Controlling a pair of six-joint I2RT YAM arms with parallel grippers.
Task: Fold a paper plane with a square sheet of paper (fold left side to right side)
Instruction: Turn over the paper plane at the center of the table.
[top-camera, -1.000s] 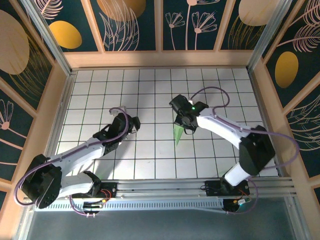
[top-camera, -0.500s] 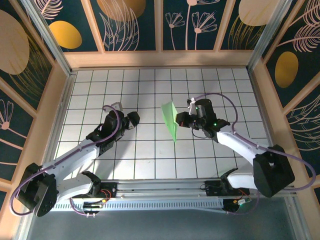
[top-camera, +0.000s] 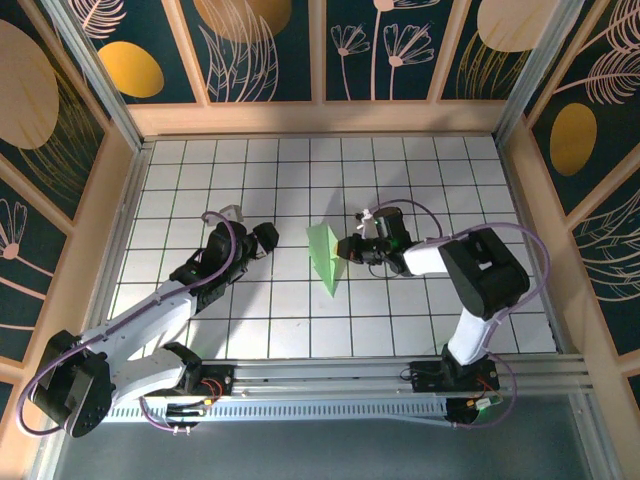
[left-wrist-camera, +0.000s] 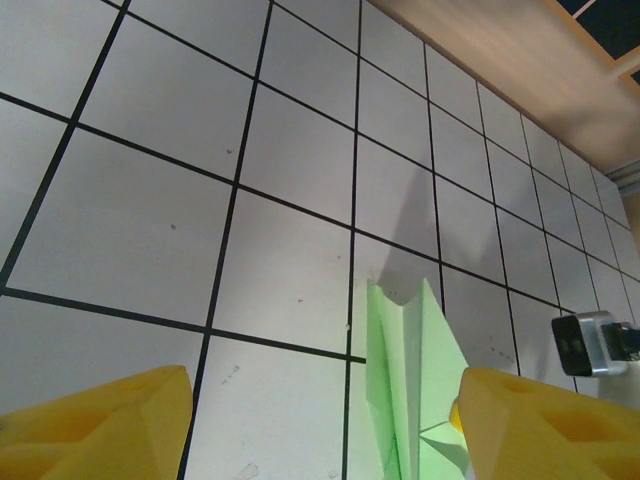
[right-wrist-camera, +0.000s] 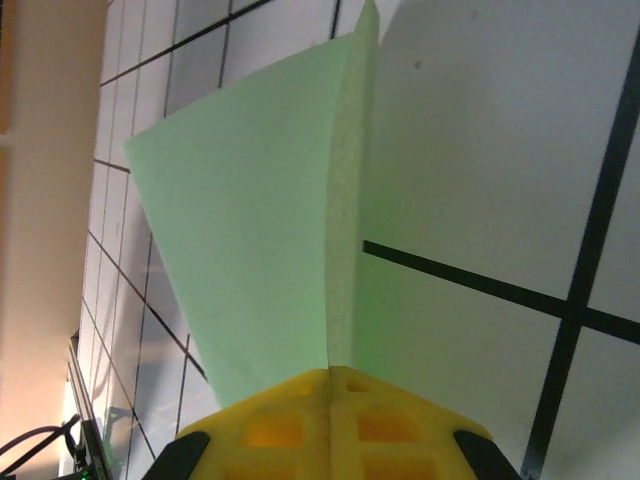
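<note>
- From above, we see the paper plane (top-camera: 325, 257) near the middle of the tabletop (top-camera: 200, 170), its pointed nose toward the arms' bases. The right end effector (top-camera: 350, 248) pinches it from the right, which we judge holds the folded layers together. The left end effector (top-camera: 262, 240) sits near on the left, apart from the paper.
- At the left wrist, we find the yellow fingers (left-wrist-camera: 100, 420) spread wide with nothing between them; the plane (left-wrist-camera: 410, 400) stands ahead, free for a grasp.
- At the right wrist, the fingers (right-wrist-camera: 270, 430) are closed tight on the plane's (right-wrist-camera: 250, 230) central fold.
</note>
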